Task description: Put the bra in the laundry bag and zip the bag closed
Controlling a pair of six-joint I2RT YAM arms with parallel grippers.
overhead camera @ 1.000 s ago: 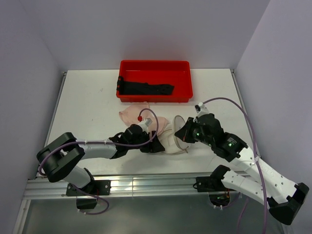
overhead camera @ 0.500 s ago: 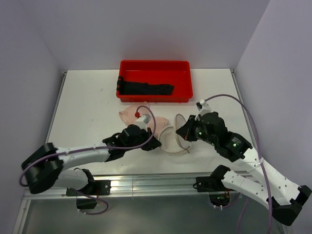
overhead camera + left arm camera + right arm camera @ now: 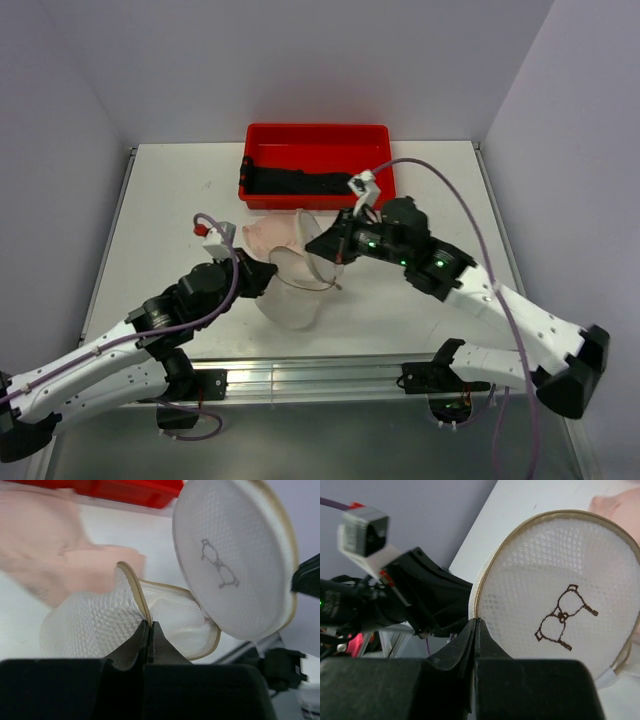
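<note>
Top external: clamped on bag [image 3: 290, 310] rim with left gripper [image 3: 150, 628], on lid [image 3: 560, 595] with right gripper [image 3: 476, 625]. Hold mouth wide, facing bra [image 3: 264, 236] at 12 o'clock.

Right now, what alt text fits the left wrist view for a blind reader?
The left gripper, shut, pinches the tan zip rim of the mesh laundry bag. Its round lid with a dark bra drawing stands open at right; the pink bra and a red tray lie beyond.
</note>
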